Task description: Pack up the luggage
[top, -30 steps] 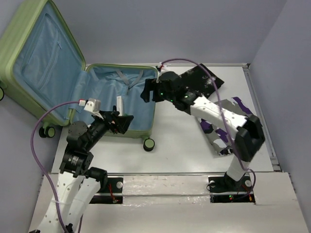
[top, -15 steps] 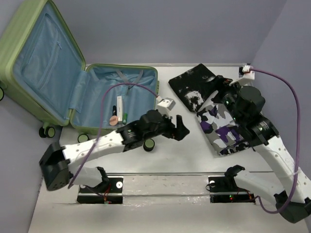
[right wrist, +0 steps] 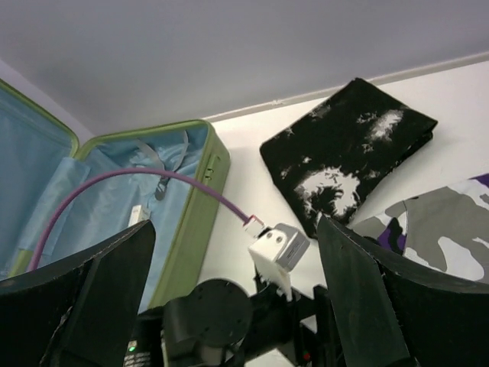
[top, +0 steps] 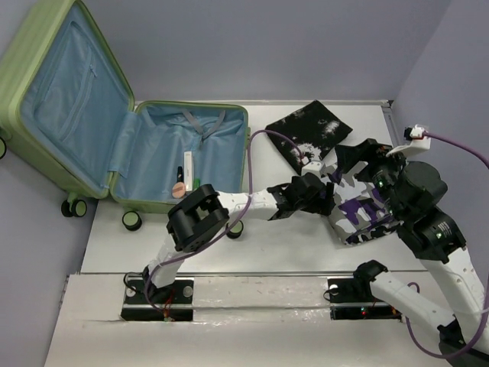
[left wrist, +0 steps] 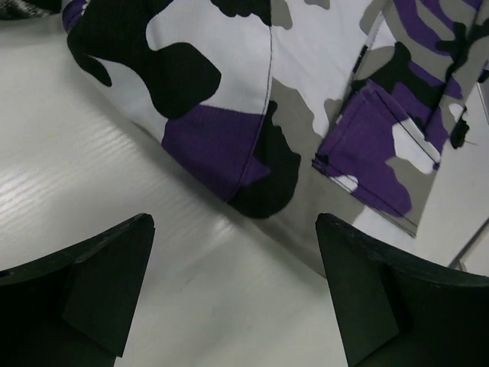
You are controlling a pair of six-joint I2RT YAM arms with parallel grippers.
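Luggage open at tabletop left, lid tilted back. Camo garment at right, black garment beyond it. Left fingers spread, low over camo edge. Right fingers spread, empty, raised.

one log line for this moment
left gripper: open, at camo garment edge | right gripper: open, empty | luggage: open, small items inside

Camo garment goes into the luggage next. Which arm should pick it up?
Left. Its open gripper hovers low over the camo garment's near edge, ready to drop and close. The right gripper, also open, is held high above the table, facing the luggage.
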